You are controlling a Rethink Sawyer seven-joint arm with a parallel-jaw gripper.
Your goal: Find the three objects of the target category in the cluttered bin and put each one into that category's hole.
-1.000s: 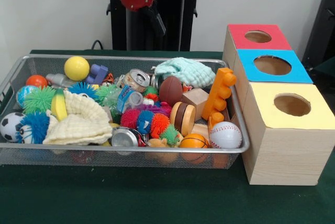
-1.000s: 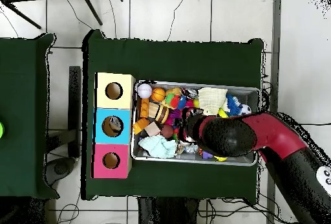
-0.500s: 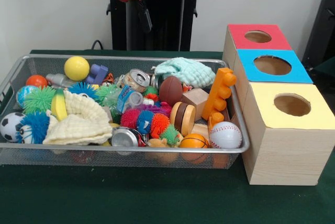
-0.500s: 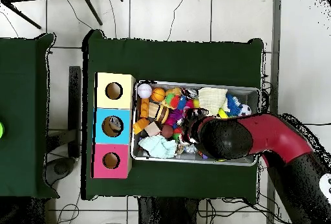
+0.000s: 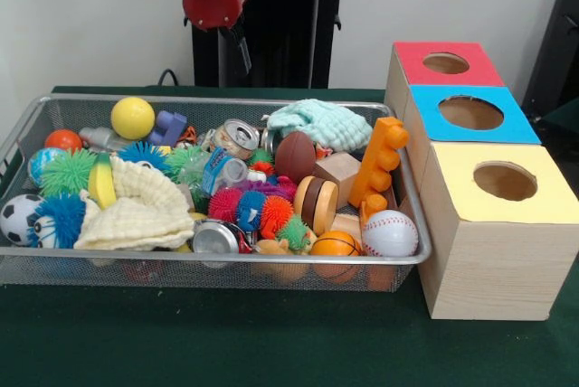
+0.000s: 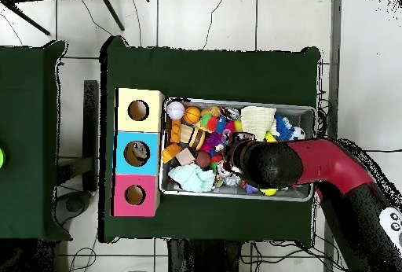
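Note:
The wire-mesh bin [image 5: 226,100] stands on the green table, full of toys: a baseball [image 5: 390,233], a basketball [image 5: 336,244], a brown football [image 5: 295,156], a yellow ball [image 5: 133,117], a soccer ball [image 5: 18,217], spiky balls, crushed cans [image 5: 237,138], cloths and blocks. The blue-faced box with its round hole [image 5: 470,113] is the middle box to the bin's right. In the overhead view the bin [image 6: 235,197] lies beside the blue hole [image 6: 136,153]. My gripper [image 5: 242,45] hangs high above the bin's far side, holding nothing I can see. In the overhead view my gripper [image 6: 234,152] is over the bin's middle.
A red-faced box [image 5: 448,63] stands behind the blue one and a yellow-faced box [image 5: 502,181] in front of it. An orange toothed block [image 5: 378,163] leans at the bin's right end. A pale cloth [image 5: 136,211] lies at front left and a mint cloth [image 5: 321,123] at the back.
The arm's red end has swung left along the top of the front view and dropped slightly. Nothing in the bin has moved.

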